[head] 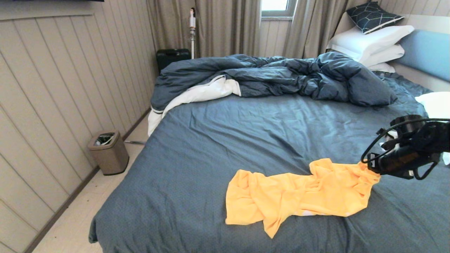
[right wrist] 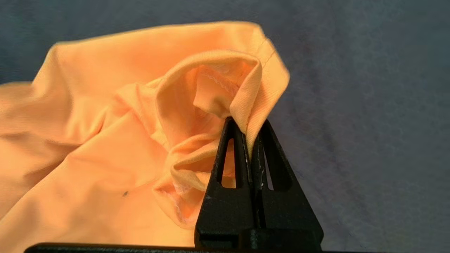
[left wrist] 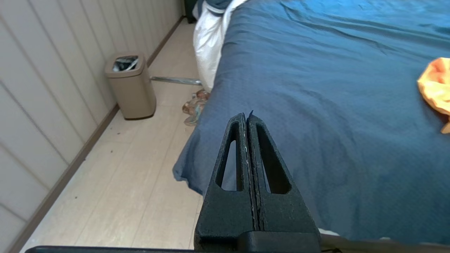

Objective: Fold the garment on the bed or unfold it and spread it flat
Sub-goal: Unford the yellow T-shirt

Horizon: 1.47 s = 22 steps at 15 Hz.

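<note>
The yellow-orange garment lies crumpled in a long band across the near half of the bed. My right gripper is shut on a hemmed edge of the garment at its right end, and the pinched fabric rises in a fold from between the fingers. In the head view the right gripper sits at the shirt's right tip. My left gripper is shut with nothing in it, hanging over the bed's left front corner, out of the head view. A bit of the garment shows far off to its side.
A rumpled dark blue duvet with its white underside lies across the far part of the bed. White pillows lean on the headboard at the back right. A beige bin stands on the floor by the left wall.
</note>
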### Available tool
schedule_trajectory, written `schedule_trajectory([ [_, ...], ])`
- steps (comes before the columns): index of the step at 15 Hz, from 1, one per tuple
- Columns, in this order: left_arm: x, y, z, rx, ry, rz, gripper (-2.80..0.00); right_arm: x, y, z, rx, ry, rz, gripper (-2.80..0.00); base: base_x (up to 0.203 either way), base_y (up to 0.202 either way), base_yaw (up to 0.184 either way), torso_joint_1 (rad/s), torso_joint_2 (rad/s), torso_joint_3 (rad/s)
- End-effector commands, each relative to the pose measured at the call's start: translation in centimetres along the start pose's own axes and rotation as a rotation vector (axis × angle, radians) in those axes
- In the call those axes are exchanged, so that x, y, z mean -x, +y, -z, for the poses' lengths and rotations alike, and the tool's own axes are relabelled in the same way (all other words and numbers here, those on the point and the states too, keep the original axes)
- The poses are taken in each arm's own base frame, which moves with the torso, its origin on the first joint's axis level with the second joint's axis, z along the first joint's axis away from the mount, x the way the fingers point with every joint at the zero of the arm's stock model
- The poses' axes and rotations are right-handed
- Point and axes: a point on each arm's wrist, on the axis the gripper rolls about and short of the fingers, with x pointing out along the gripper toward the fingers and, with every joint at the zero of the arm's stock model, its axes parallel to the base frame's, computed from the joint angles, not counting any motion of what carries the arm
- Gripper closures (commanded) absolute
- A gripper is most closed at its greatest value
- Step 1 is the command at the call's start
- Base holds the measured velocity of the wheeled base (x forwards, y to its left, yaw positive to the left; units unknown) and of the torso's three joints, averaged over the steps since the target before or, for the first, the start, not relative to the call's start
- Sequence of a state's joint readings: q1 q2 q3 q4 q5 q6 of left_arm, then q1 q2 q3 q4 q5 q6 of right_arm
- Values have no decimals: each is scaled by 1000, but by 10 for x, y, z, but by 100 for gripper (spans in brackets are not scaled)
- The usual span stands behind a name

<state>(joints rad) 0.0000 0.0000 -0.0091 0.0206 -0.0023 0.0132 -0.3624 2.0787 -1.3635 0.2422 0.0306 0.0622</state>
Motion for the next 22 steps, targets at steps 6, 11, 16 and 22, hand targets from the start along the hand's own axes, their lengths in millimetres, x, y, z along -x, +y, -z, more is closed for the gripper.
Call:
schedule_trajectory([
  [6, 0, 0, 0, -1, 1, -1, 0, 12, -45, -1, -54, -22, 66, 0, 0, 0, 0, 0, 0, 0],
  [11, 0, 0, 0, 1, 1, 1, 0, 4, -46, 9, -30, -23, 67, -280, 0, 0, 0, 0, 0, 0],
  [16, 0, 0, 0, 1, 1, 1, 0, 16, -48, 19, 10, -91, 73, -280, 0, 0, 0, 0, 0, 0],
  [22, 0, 0, 0, 1, -4, -1, 0, 91, 1, 15, 106, -256, -41, 0, 0, 0, 0, 0, 0, 0],
])
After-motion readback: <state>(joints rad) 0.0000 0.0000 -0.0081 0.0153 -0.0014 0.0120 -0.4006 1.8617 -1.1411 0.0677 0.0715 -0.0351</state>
